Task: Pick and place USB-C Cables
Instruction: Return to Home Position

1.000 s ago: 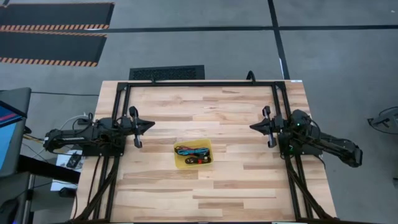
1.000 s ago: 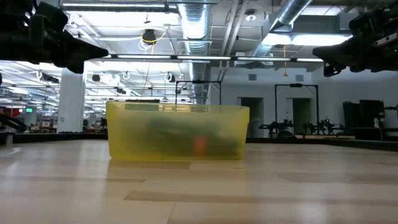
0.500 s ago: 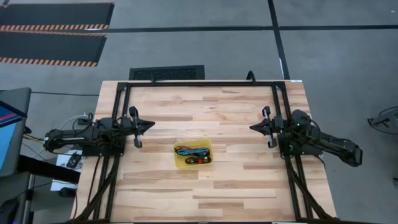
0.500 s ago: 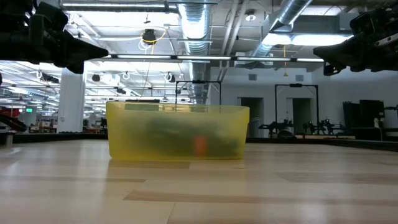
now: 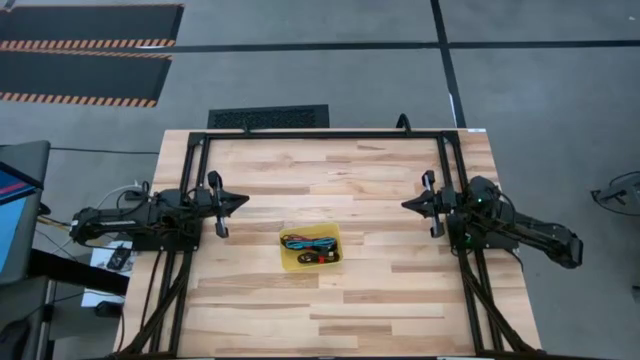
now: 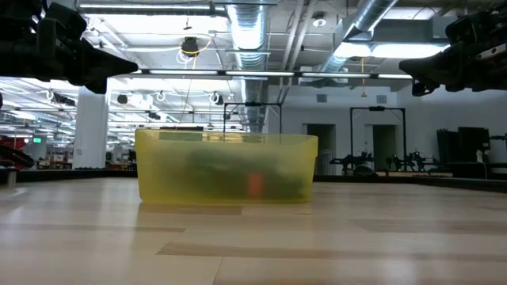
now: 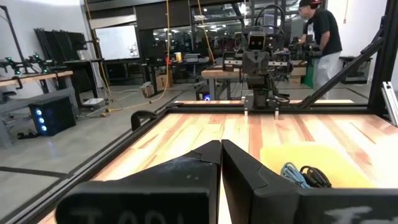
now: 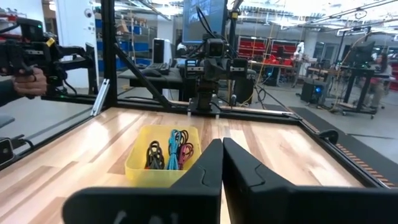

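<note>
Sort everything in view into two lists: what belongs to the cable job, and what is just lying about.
Job:
USB-C cables, lying in the yellow tray
left gripper and right gripper, both shut, each off to its own side of the tray

Just around:
black frame on the wooden table
floor grille
person beyond the table

Tabletop (image 5: 380, 190) left open all round the tray (image 5: 338, 248) set at its middle, black frame (image 5: 320, 134) raised along far and side edges, left pincer (image 5: 240, 201) and right pincer (image 5: 408, 204) held closed at opposite sides, well apart from the tray
</note>
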